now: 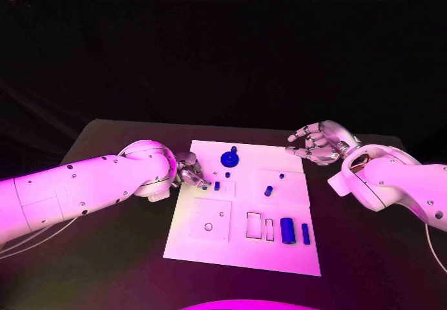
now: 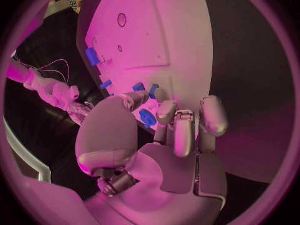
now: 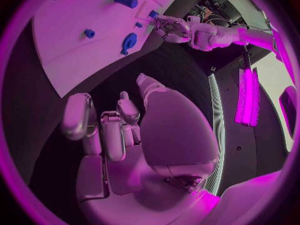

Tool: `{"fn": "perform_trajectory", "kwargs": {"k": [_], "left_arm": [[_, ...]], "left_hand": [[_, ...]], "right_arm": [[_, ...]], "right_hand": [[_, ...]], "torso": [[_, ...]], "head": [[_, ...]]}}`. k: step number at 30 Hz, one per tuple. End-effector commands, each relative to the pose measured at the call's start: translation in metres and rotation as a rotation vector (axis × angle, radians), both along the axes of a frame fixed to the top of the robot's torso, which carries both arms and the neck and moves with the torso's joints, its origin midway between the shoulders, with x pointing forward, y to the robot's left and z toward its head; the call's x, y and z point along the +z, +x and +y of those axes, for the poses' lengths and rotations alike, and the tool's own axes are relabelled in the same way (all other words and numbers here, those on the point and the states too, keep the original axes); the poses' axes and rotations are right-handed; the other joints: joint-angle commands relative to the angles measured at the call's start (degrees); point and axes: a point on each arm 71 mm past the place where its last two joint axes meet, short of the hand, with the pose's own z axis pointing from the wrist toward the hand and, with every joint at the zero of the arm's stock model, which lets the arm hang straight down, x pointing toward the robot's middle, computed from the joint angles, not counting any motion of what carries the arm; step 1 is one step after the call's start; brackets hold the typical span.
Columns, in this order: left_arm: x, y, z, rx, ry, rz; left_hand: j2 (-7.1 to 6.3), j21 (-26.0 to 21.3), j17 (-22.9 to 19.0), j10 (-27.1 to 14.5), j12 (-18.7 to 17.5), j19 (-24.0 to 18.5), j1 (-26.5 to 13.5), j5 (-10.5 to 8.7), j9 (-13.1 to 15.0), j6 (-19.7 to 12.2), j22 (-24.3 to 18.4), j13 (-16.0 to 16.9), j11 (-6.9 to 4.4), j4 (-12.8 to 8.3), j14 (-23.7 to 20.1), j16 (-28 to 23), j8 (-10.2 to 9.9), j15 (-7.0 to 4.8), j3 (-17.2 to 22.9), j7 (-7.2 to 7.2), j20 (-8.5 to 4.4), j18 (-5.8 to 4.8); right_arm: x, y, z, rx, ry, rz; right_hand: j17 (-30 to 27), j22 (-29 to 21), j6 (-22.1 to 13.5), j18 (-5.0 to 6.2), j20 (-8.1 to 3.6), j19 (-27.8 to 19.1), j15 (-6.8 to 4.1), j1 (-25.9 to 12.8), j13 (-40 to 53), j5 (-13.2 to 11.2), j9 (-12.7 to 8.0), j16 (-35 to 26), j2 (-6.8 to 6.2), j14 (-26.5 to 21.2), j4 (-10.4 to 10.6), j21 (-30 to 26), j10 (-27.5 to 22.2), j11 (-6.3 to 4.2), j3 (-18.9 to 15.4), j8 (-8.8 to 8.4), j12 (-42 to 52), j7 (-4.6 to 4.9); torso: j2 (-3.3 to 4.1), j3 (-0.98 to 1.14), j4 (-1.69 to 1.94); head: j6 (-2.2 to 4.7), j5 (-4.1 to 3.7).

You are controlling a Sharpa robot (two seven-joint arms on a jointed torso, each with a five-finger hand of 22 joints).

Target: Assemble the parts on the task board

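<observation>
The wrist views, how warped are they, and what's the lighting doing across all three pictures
Left wrist view: fisheye circle in a dark frame; the task board has edges that bow, and the left hand looms large. Right wrist view: same bending, right hand in front, a bright glowing strip at the rim. Head view: straight edges, magenta light over everything, background black.

Bare tabletop lies open along the task board's left and right edges. The left hand crowds the board's left edge; the right hand hovers off its far right corner.
</observation>
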Motion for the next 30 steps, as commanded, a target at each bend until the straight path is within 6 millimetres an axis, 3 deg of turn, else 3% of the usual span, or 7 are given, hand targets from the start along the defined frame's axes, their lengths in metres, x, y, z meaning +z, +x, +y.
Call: {"fn": "perform_trajectory", "kwargs": {"k": [1,14,30], "left_arm": [[-0.0054,-0.0012,0.0035,0.007,0.032,0.024],[-0.0057,-0.0002,0.0057,0.017,0.036,0.023],[-0.0044,-0.0012,0.0042,0.014,0.024,0.018]], "left_hand": [[0.01,-0.39,12.59,0.06,-0.39,0.21,-0.95,-0.02,-0.11,-0.08,-0.08,-0.02,-0.04,0.14,5.28,0.05,-0.24,-0.19,-0.87,0.38,0.02,-0.81],[-0.05,-0.50,12.68,0.10,-0.39,0.29,-3.95,-0.19,-0.25,0.15,-0.05,0.18,0.01,0.27,5.30,0.07,-0.69,-0.14,-7.35,0.41,0.06,-0.82],[0.22,-0.52,12.69,0.11,-0.41,0.34,-5.09,-0.29,-0.28,0.21,0.00,0.23,-0.04,0.33,5.30,0.06,-0.83,-0.18,-9.33,0.34,0.03,-0.82]], "right_arm": [[0.0000,-0.0006,0.0012,0.012,-0.003,-0.003],[0.0001,-0.0005,0.0009,0.011,-0.003,-0.003],[0.0000,-0.0005,0.0009,0.012,-0.003,-0.004]], "right_hand": [[6.41,-0.02,-0.23,0.47,0.03,-0.25,0.23,0.04,-0.07,0.37,-0.10,-0.20,0.36,3.69,0.30,-0.08,-0.05,-0.14,0.07,0.22,0.02,0.01],[6.41,-0.02,-0.23,0.47,0.03,-0.25,0.23,0.04,-0.07,0.37,-0.10,-0.20,0.36,3.69,0.30,-0.08,-0.05,-0.14,0.07,0.22,0.02,0.01],[6.41,-0.02,-0.23,0.47,0.03,-0.25,0.23,0.04,-0.07,0.37,-0.10,-0.20,0.36,3.69,0.30,-0.08,-0.05,-0.14,0.07,0.22,0.02,0.01]], "torso": [[0.02,-0.03,0.05],[0.04,-0.02,0.00],[0.06,-0.01,-0.03]], "head": [[0.06,0.00],[0.02,0.02],[0.07,-0.09]]}}
